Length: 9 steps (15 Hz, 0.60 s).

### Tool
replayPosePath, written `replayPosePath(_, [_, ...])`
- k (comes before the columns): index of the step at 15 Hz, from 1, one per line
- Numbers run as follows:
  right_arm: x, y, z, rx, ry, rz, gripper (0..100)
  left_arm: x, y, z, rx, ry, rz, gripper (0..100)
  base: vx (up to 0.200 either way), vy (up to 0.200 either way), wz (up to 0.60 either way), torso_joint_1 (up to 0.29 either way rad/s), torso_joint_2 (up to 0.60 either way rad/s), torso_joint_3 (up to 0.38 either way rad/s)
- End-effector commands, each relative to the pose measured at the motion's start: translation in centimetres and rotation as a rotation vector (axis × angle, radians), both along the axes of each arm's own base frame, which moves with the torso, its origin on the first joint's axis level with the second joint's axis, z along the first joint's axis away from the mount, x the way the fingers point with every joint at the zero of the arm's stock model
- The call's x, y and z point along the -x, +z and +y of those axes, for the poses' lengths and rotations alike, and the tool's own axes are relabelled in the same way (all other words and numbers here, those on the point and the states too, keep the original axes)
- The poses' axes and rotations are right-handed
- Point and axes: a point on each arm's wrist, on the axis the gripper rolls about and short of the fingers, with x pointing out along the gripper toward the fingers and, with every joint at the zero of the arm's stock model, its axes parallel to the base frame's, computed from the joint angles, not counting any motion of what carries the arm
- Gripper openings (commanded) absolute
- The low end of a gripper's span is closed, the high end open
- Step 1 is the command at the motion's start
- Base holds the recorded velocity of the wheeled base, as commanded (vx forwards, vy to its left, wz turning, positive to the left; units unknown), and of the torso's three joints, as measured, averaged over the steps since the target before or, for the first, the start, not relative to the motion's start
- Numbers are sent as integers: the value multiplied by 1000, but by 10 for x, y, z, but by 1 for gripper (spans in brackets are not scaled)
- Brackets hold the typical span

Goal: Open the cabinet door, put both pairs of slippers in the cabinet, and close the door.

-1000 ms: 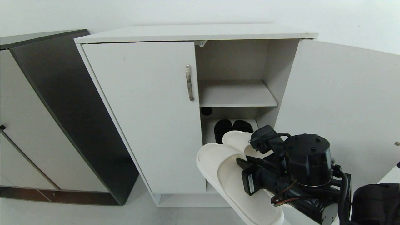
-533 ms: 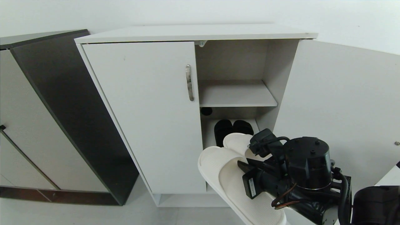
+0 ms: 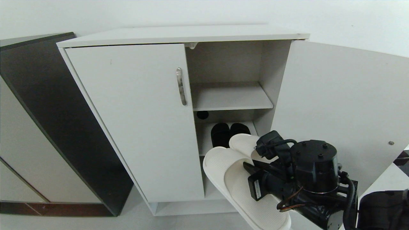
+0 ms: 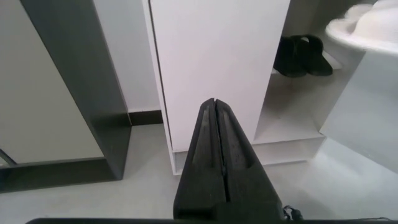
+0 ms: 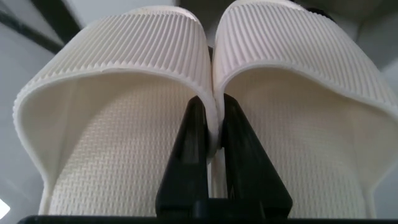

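Note:
The white cabinet (image 3: 179, 35) has its right door (image 3: 335, 105) swung open and its left door (image 3: 134, 121) closed. A pair of black slippers (image 3: 228, 132) lies on the lower shelf inside, also seen as black slippers (image 4: 305, 56) from the left wrist. My right gripper (image 3: 255, 164) is shut on the inner edges of a pair of white slippers (image 3: 230, 172), held in front of the open compartment, toes toward it. In the right wrist view the fingers (image 5: 194, 143) pinch the two white slippers (image 5: 118, 112) together. My left gripper (image 4: 214, 115) is shut and empty, low in front of the closed door.
A dark-sided cabinet (image 3: 41, 111) stands to the left of the white one. The middle shelf (image 3: 230, 95) is bare. Grey floor (image 4: 143, 155) lies in front of the cabinet base.
The whole head view has shifted, so the cabinet sits further left in frame. The right gripper still holds the white slippers in much the same place in frame.

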Motion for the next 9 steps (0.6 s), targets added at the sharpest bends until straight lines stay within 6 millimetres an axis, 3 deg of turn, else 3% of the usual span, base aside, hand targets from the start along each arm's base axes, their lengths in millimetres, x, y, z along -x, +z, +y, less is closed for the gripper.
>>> replayPosePath(1, [-5,14,14,-23,-36,-29,0,0,0,0,0,0,1,0,0,0,0,0,0,0])
replayPosePath(3, [-8,19,16,-12,-89,-27,0,0,0,0,0,0,1,0,0,0,0,0,0,0])
replayPosePath(4, [-9,47,34,-41,-229,10,0,0,0,0,-1,0,1,0,0,0,0,0,0,0])
replayPosePath(6, [-6,75,48,-76,-314,28,0,0,0,0,-1,0,1,0,0,0,0,0,0,0])
replayPosePath(9, [-18,97,63,-94,-421,-9,0,0,0,0,-1,0,1,0,0,0,0,0,0,0])
